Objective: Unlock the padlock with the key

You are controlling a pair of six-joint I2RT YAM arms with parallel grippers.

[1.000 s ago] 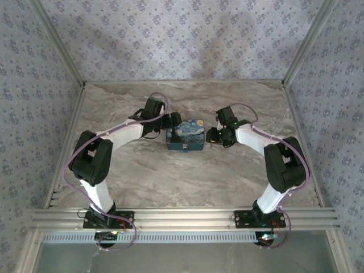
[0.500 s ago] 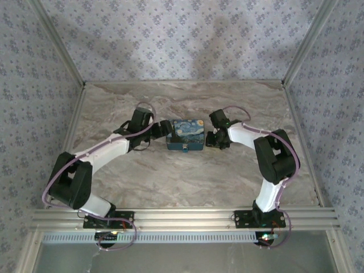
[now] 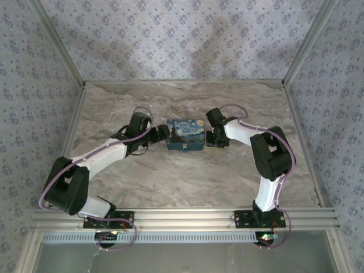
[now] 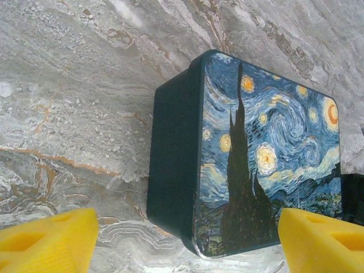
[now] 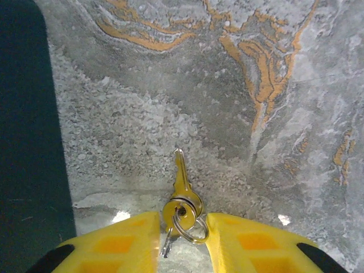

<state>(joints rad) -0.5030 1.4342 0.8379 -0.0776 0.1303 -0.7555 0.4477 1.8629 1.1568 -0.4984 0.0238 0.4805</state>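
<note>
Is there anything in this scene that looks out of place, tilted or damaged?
Nothing stands out. The box sits flat and closed on the table, with no visible damage. The key is between the fingers of the right gripper.

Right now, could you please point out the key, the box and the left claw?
key (image 5: 181, 185): right wrist view, on its blade.
box (image 4: 267, 153): left wrist view, on its painted lid.
left claw (image 4: 187, 239): left wrist view, midway between fingertips.
</note>
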